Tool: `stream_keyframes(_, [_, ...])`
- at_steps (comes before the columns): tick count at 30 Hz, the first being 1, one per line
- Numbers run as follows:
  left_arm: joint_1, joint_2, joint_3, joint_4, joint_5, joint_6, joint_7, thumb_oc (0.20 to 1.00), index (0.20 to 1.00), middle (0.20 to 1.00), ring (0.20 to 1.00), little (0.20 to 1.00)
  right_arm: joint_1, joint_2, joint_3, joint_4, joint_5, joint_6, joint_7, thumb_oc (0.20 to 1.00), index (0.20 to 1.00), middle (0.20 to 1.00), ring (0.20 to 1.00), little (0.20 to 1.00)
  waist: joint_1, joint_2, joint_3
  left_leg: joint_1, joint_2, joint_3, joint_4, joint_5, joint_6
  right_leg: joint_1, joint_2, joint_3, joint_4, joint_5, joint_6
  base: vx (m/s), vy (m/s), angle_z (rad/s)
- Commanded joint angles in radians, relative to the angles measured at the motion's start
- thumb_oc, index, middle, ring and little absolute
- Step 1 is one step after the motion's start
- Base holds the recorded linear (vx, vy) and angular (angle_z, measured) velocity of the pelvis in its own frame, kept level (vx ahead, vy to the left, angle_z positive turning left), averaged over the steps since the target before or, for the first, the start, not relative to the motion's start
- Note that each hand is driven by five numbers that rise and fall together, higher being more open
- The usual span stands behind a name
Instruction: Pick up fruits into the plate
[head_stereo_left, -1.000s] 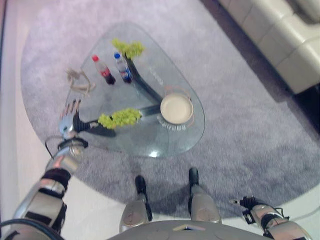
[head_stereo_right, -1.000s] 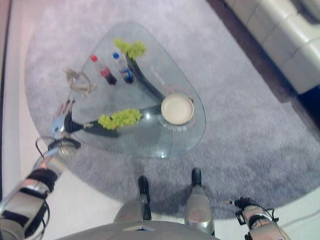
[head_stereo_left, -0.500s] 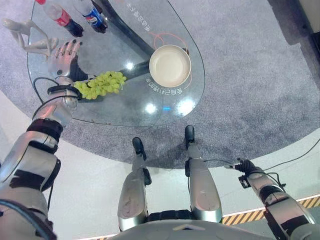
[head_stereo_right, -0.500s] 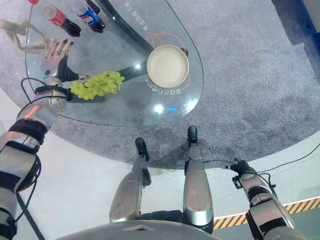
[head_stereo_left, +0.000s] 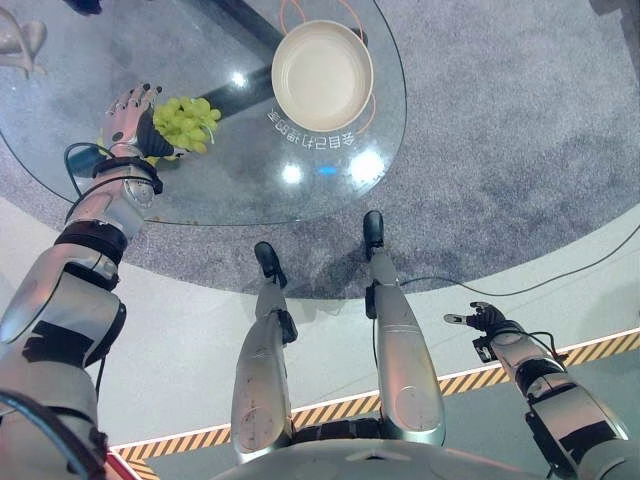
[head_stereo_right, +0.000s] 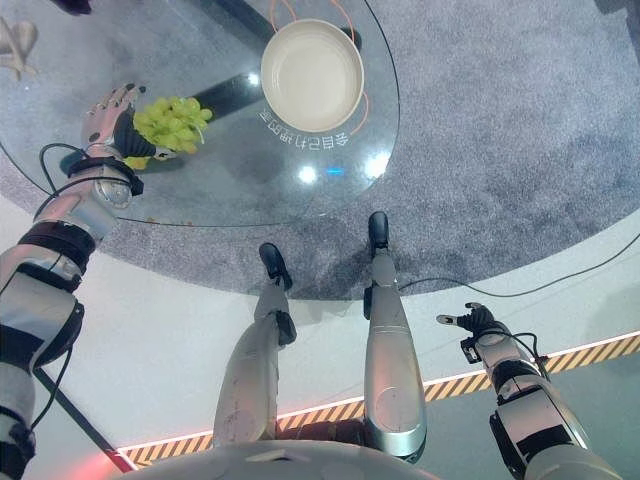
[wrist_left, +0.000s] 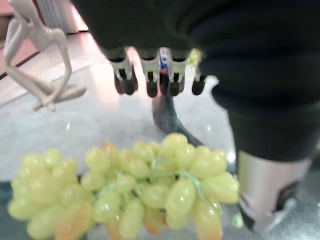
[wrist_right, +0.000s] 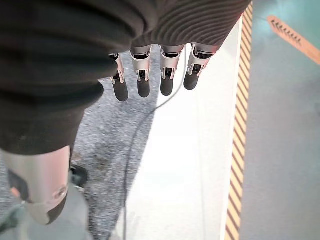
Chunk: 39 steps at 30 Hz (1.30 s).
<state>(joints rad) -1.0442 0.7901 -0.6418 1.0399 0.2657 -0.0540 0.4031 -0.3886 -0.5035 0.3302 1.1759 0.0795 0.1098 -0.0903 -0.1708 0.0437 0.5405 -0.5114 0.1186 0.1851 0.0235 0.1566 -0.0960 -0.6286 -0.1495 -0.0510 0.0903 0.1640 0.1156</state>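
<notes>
Your left hand (head_stereo_left: 128, 112) above the glass table (head_stereo_left: 200, 190), fingers straight, touching the green grapes (head_stereo_left: 186, 121), plate (head_stereo_left: 322, 75) well apart, your right hand (head_stereo_left: 482, 318) relaxed, low over the floor.

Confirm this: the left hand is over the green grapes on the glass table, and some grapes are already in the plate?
Not quite. The left eye view shows the plate empty. The rest holds: the left hand is over the green grapes on the glass table.
</notes>
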Motion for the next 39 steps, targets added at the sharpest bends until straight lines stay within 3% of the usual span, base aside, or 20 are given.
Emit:
stream_keyframes(1, [-0.061,0.029,0.017,0.065,-0.037,0.001,-0.002,1.0,1.0,1.0,1.0,1.0,0.089,-0.042,0.012,0.01,0.049,0.016,-0.031,1.0,1.0,1.0,1.0,1.0,-0.009,-0.045,-0.02,-0.149,-0.064,0.036,0.219,-0.157,0.026,-0.077,0.053,-0.031,0.166,-0.154,-0.028,0.0,0.0,0.0])
stream_keyframes(6, [-0.075,0.028,0.021,0.08,-0.033,0.007,0.028,1.0,1.0,1.0,1.0,1.0,0.1,-0.044,0.005,0.001,0.055,0.01,-0.036,1.0,1.0,1.0,1.0,1.0,-0.012,-0.053,-0.02,-0.205,-0.057,0.029,0.253,-0.164,0.029,-0.131,0.064,-0.026,0.207,-0.167,-0.035,0.0,-0.002,0.01])
stream_keyframes(12, [-0.102,0.028,0.038,0.098,-0.022,0.043,0.135,1.0,1.0,1.0,1.0,1.0,0.12,-0.052,0.005,-0.003,0.066,-0.011,-0.03,1.0,1.0,1.0,1.0,1.0,-0.018,-0.056,-0.02,-0.27,-0.049,0.007,0.304,-0.17,0.03,-0.194,0.069,-0.011,0.244,-0.173,-0.042,0.02,-0.012,0.06])
stream_keyframes(22, [-0.149,0.04,0.095,0.225,0.013,0.245,0.353,1.0,1.0,1.0,1.0,1.0,0.134,-0.042,0.009,0.028,0.078,-0.064,-0.021,1.0,1.0,1.0,1.0,1.0,-0.023,-0.069,-0.02,-0.325,-0.045,-0.015,0.338,-0.181,0.029,-0.244,0.073,0.005,0.267,-0.182,-0.049,0.0,0.001,0.01])
stream_keyframes(27, [-0.165,0.036,0.113,0.263,0.003,0.292,0.407,1.0,1.0,1.0,1.0,1.0,0.128,-0.036,0.023,0.02,0.096,-0.088,-0.015,1.0,1.0,1.0,1.0,1.0,-0.024,-0.076,-0.02,-0.34,-0.048,-0.026,0.347,-0.186,0.028,-0.256,0.075,0.007,0.273,-0.185,-0.052,0.0,0.0,0.0])
stream_keyframes(34, [-0.195,0.026,0.094,0.289,0.039,0.281,0.381,1.0,1.0,1.0,1.0,1.0,0.109,-0.037,0.036,0.009,0.105,-0.089,-0.011,1.0,1.0,1.0,1.0,1.0,-0.029,-0.08,-0.02,-0.365,-0.048,-0.033,0.364,-0.191,0.026,-0.279,0.078,0.01,0.291,-0.189,-0.055,0.0,0.0,0.0])
stream_keyframes(39, [-0.24,0.012,0.04,0.306,0.105,0.209,0.274,1.0,1.0,1.0,1.0,1.0,0.087,-0.042,0.038,0.011,0.115,-0.096,-0.017,1.0,1.0,1.0,1.0,1.0,-0.039,-0.086,-0.02,-0.375,-0.045,-0.025,0.36,-0.193,0.026,-0.291,0.078,0.015,0.282,-0.182,-0.051,0.0,0.0,0.0])
